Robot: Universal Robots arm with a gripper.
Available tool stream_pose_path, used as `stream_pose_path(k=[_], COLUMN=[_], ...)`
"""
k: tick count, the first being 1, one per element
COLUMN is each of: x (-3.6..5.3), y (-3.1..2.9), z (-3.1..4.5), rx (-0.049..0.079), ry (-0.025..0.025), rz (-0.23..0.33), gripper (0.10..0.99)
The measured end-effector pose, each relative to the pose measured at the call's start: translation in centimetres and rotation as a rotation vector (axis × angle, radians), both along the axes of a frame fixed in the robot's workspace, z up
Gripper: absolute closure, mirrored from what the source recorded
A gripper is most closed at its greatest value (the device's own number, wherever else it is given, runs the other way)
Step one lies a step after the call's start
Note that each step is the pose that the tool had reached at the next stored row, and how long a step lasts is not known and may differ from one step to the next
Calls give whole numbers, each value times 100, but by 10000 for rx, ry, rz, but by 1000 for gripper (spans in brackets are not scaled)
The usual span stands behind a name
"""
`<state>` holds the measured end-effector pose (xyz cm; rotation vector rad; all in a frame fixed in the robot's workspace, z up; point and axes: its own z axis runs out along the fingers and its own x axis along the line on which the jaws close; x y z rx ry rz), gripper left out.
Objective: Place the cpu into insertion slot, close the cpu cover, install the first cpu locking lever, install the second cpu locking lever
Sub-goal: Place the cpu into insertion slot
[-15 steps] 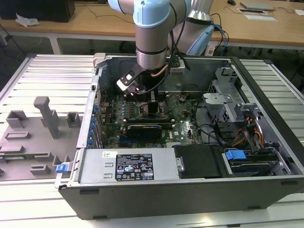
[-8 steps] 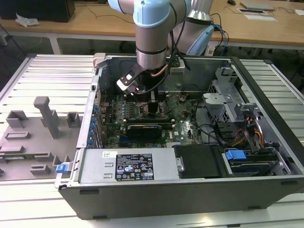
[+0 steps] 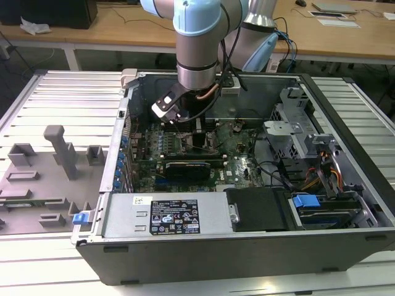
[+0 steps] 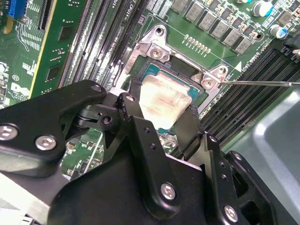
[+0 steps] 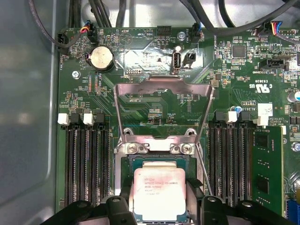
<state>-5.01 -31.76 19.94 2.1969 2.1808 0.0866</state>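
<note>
Clamping the cpu (image 5: 160,193) edgewise is the claw (image 5: 160,186) — cpu cover (image 5: 164,88) open beyond.

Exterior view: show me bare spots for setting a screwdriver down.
Bare slatted table between the grey fixture blocks and the back desk, and again on the exterior view's right of the computer case. Inside the case, around the end effector, it is crowded.

cpu (image 5: 159,192) edges behind fingers (image 5: 194,187), insertion slot (image 5: 124,164) mostly hidden under it, exterior view: slot behind arm (image 3: 197,55)
</note>
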Motion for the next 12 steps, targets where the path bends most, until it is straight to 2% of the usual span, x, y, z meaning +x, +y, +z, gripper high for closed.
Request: stream_pose_path(k=[1, 5, 6, 7, 12], x=[0, 0, 0, 0, 0], y=[0, 0, 0, 0, 0], z=[0, 32, 48, 95, 99], rx=[0, -1, 0, 1, 47], ry=[0, 1, 0, 1, 0], rz=[0, 0, -1, 0, 0], gripper=[478, 478, 478, 478, 478])
